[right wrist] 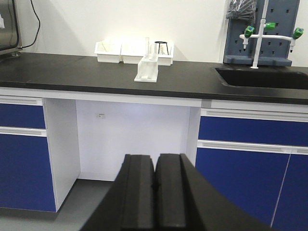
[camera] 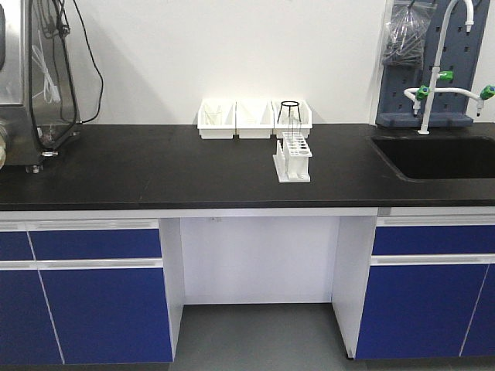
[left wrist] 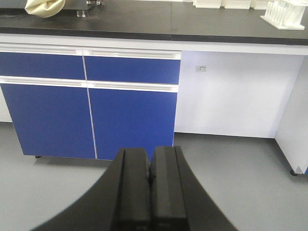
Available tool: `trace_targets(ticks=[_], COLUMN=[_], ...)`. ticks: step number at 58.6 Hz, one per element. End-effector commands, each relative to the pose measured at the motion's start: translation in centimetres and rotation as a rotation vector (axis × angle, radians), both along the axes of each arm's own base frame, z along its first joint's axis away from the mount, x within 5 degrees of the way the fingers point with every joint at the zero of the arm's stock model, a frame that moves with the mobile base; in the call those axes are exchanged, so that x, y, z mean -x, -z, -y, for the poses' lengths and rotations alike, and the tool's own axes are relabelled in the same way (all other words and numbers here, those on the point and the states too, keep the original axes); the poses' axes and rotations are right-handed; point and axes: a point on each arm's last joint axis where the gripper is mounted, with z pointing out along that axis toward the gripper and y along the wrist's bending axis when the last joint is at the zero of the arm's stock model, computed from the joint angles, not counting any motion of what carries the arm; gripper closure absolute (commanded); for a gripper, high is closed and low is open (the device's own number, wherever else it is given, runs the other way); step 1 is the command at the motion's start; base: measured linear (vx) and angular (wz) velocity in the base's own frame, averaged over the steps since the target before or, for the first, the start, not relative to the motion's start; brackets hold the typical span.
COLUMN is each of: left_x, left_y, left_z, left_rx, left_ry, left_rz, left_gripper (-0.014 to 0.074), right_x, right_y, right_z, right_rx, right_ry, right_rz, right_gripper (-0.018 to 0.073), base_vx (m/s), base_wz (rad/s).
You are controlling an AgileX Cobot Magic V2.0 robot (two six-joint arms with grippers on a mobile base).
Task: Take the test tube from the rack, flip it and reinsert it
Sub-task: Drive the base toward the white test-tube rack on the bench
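Note:
The small white test tube rack [camera: 293,157] stands on the black counter [camera: 193,166], just in front of the bins. It shows in the right wrist view [right wrist: 147,70] and at the top right of the left wrist view [left wrist: 285,13]. A clear test tube [right wrist: 147,48] stands up out of it. My left gripper [left wrist: 149,173] is shut and empty, low before the blue cabinets. My right gripper [right wrist: 155,180] is shut and empty, above counter height, facing the knee space. Neither arm shows in the front view.
Three white bins [camera: 254,119] line the wall, a black wire stand [camera: 289,114] in the right one. A sink [camera: 441,157] with a green-handled tap [camera: 445,76] is at the right. A steel machine with cables [camera: 35,73] stands left. Blue cabinet doors [camera: 93,309] flank the knee space.

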Motion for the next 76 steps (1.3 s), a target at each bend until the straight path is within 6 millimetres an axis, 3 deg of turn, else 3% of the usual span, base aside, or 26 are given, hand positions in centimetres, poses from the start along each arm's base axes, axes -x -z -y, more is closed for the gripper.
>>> trace_targets(ticks=[1,76], left_x=[-0.07,-0.07], left_y=[-0.85,-0.85], left_z=[0.08,0.08], left_rx=[-0.003,-0.003], left_ry=[0.011,0.011], left_rz=[0.099,0.099], left_gripper=[0.0603,0.0603], right_x=[0.06,0.06], right_y=[-0.77,-0.77], right_z=[0.01,0.01], right_rx=[0.005,0.005], right_ry=[0.002,0.002], right_rz=[0.088,0.088], right_gripper=[0.0568,0.0568], base_vx=[0.0,0.04], base_wz=[0.0,0.0])
